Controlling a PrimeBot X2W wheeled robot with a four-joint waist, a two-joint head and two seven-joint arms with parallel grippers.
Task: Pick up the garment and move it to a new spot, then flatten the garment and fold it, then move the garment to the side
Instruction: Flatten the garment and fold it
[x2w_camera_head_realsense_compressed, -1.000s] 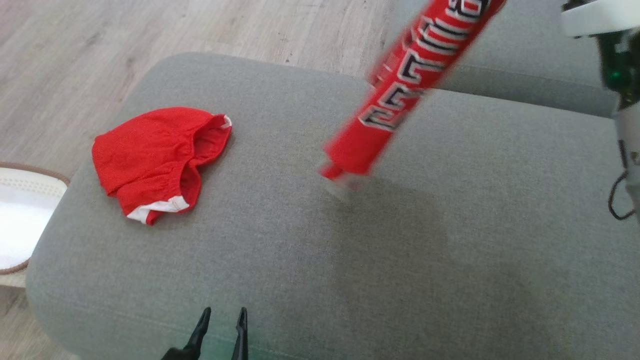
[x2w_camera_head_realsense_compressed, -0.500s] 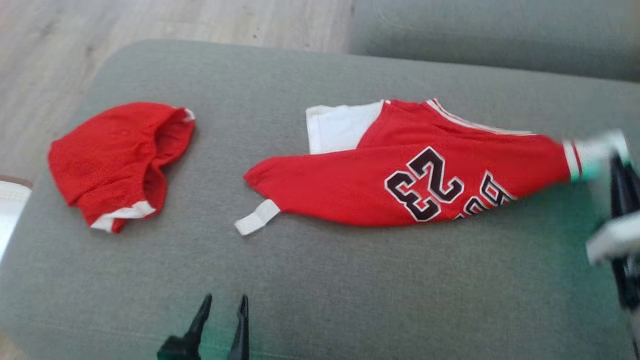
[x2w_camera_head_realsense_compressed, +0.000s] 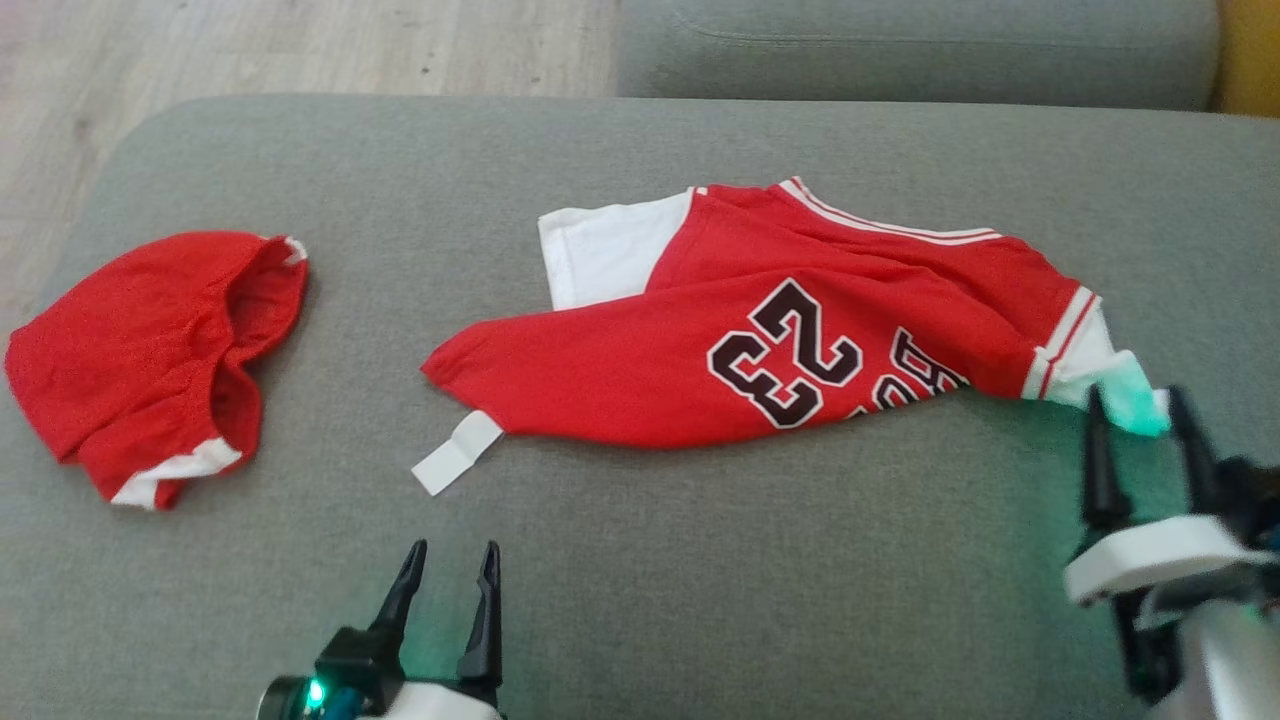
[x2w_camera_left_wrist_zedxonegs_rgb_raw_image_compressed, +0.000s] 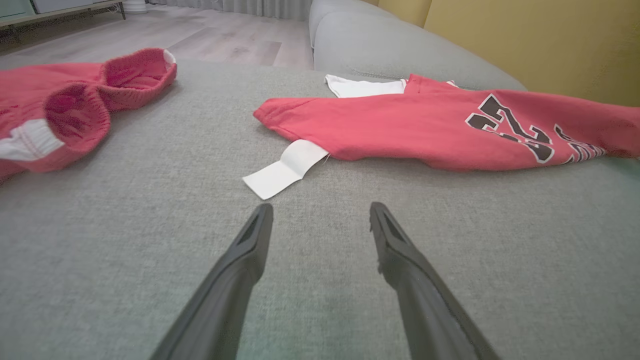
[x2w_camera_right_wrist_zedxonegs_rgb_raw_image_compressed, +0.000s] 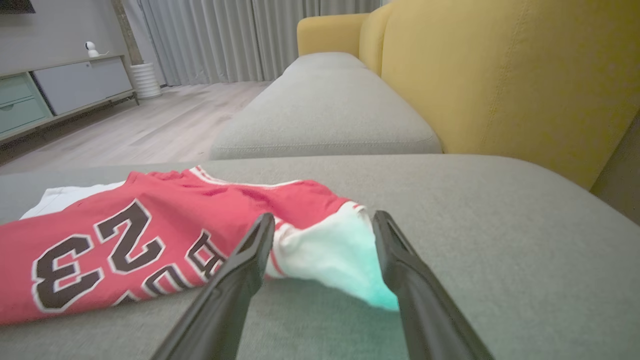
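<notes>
Jersey (x2w_camera_head_realsense_compressed: 640, 370) lies crumpled mid-frame on the grey cushion (x2w_camera_head_realsense_compressed: 700, 600), long axis left to right. Right gripper (x2w_camera_head_realsense_compressed: 1140, 445), lower right: fingers spread, astride the white sleeve tip. Left gripper (x2w_camera_head_realsense_compressed: 452, 565), bottom centre-left: spread, empty, near the hem end.

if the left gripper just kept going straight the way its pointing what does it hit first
Most likely the white strip trailing from the red jersey, which lies just ahead of the open left gripper. Depth is unclear, so it might graze the grey cushion first.
</notes>
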